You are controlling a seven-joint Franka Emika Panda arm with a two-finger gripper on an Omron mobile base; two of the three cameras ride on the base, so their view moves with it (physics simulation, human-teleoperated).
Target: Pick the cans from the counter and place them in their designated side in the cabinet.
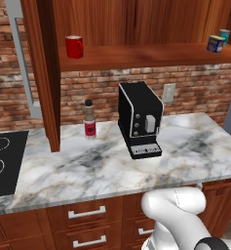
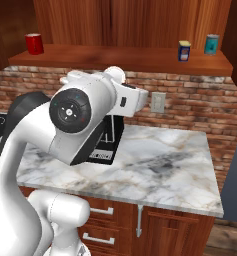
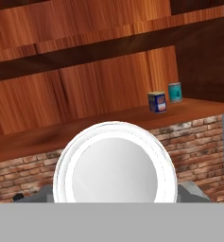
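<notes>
Clamped on a white-topped can [image 3: 114, 160] with the gripper [image 3: 116, 194]: grey fingers [image 3: 193, 191] pressed against both flanks of it in the hand view. Seen end-on there, long axis running straight along the hand toward the cabinet [image 1: 126, 19], round top facing the camera. Showing a plain white disc with a raised, ringed rim; sides hidden, so colour of the body not to be told. Held up in the air in front of the brick wall, below the level of the plank shelf, well apart from the counter [image 1: 87, 166]. On the right end of the shelf, upright, a blue can [image 1: 215, 44] with a yellow top, long axis vertical, top up. Just beside it and slightly behind, a teal can [image 1: 224, 36], also upright, apparently not touching. At the far left end of the same shelf, well apart from both, a red mug [image 1: 74, 47] standing mouth up, handle to its right. Below on the marble, a black coffee machine [image 1: 139, 118] and a small dark-capped bottle [image 1: 89, 119] with a red label, both upright near the wall.
</notes>
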